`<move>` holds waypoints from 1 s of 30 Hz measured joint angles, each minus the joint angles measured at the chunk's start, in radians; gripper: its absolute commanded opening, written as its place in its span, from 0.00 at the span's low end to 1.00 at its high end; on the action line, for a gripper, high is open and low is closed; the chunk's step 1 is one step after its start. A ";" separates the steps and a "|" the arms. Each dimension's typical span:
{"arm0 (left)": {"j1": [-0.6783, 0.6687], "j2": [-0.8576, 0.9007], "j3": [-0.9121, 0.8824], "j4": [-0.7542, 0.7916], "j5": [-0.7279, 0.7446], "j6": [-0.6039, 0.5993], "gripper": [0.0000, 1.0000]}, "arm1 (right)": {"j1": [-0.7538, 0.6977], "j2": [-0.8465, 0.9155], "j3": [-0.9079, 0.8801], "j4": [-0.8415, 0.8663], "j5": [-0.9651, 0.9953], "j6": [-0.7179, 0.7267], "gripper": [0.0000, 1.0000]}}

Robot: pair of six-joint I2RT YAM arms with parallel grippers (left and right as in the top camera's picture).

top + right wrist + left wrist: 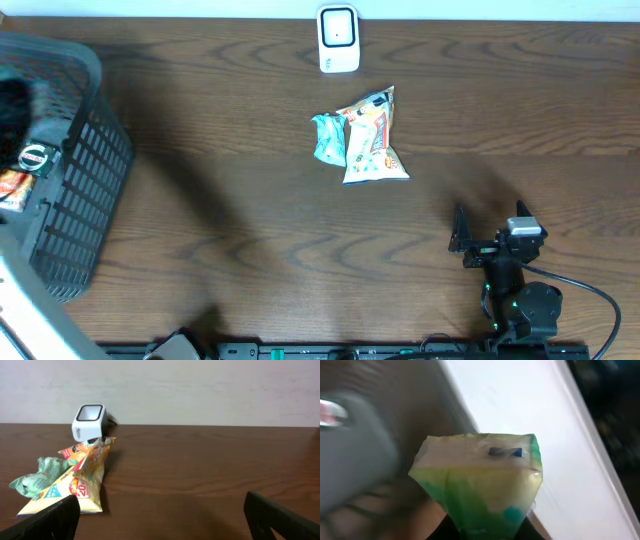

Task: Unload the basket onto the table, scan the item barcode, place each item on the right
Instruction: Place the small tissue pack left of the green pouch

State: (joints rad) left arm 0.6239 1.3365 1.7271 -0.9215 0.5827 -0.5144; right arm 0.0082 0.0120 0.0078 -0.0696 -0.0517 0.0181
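Dark wood table [210, 460]. Left gripper [482, 535] jaws pinch green packet [480, 480]. Right gripper [160, 510] jaws spread; snack bags [82, 482] ahead-left.

A "20" in a red circle is showing on the yellow-and-white crinkled plastic snack bag [82, 482]; its smaller print is staying illegible. The blue mark on the green-and-white plastic packet [480, 490] is blurring beyond reading.

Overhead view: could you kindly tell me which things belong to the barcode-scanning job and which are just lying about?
Job in hand:
barcode scanner
green-and-yellow packet, gripped by the left hand
basket, with more items inside

Lying about for now:
snack packets mid-table, untouched
right hand, open and idle
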 measured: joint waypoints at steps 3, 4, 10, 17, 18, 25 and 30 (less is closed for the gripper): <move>-0.225 0.030 0.000 0.000 0.008 0.045 0.07 | 0.000 0.000 0.000 0.000 0.000 0.000 0.99; -0.317 0.053 -0.001 -0.001 -0.006 0.065 0.07 | 0.000 0.000 0.000 0.000 0.000 0.000 0.99; -0.679 0.216 -0.002 0.004 -0.235 0.112 0.08 | 0.000 0.000 0.000 0.000 0.000 0.000 0.99; -0.917 0.536 -0.002 0.019 -0.418 0.209 0.21 | 0.000 0.000 0.000 0.000 0.000 0.000 0.99; -0.933 0.578 -0.002 0.029 -0.427 0.217 0.30 | 0.000 0.000 0.000 0.000 0.000 0.000 0.99; -0.985 0.755 -0.003 0.060 -0.450 0.240 0.80 | 0.000 0.000 0.000 0.000 0.000 0.000 0.99; -0.977 0.747 -0.003 0.055 -0.455 0.250 0.81 | 0.000 0.000 0.000 0.000 0.000 0.000 0.99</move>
State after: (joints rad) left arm -0.3534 2.0838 1.7245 -0.8669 0.1280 -0.2646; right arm 0.0082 0.0120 0.0078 -0.0700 -0.0517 0.0181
